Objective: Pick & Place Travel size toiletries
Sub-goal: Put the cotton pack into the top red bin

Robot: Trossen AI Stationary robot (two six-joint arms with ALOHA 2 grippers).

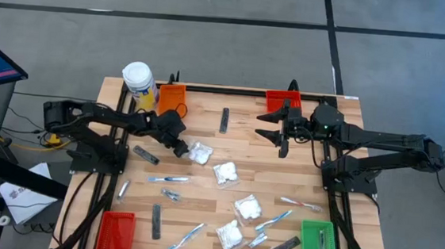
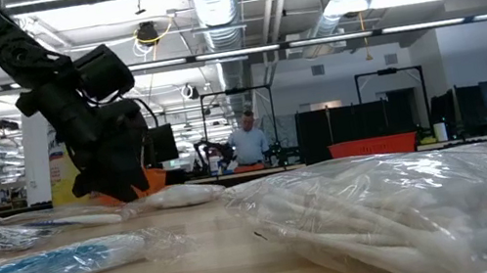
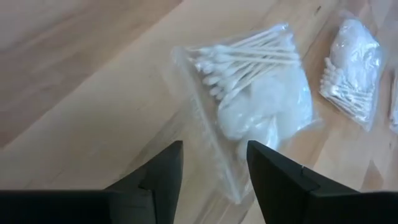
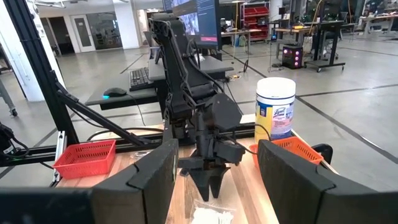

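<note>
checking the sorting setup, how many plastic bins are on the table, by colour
orange plastic bin: 1
red plastic bins: 2
green plastic bin: 1
total: 4

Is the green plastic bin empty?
No. The green plastic bin at the table's near right corner holds one slim silvery item.
</note>
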